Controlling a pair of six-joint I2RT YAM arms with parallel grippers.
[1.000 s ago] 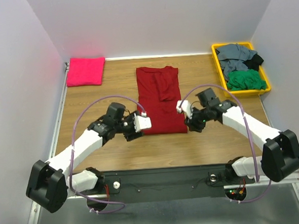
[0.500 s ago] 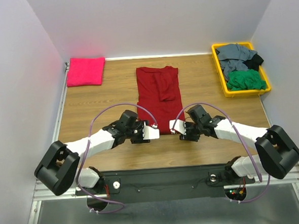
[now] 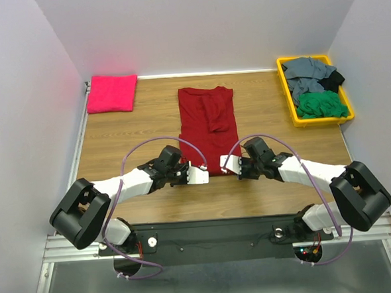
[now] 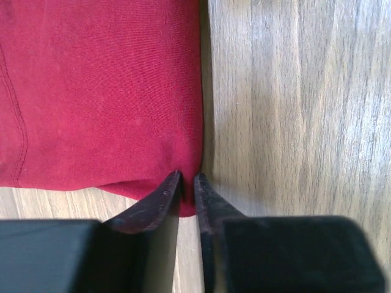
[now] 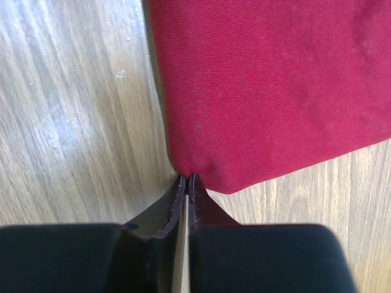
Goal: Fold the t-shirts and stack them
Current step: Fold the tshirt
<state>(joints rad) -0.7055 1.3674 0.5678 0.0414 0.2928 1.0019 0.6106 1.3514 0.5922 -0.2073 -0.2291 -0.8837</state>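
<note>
Shirt first: the red shirt (image 3: 208,129) lies flat in the middle of the surface (image 3: 135,133), folded into a long strip running away from the arms. Left gripper (image 4: 188,183) is down at its near left corner, nearly closed, nipping a lip of red cloth. Right gripper (image 5: 186,182) sits at the near right corner, pressed together, tips on the hem; cloth caught or not, can't tell. Pink shirt (image 3: 112,92) folded far left. Bin (image 3: 286,94) far right, heaped with loose shirts (image 3: 315,89).
</note>
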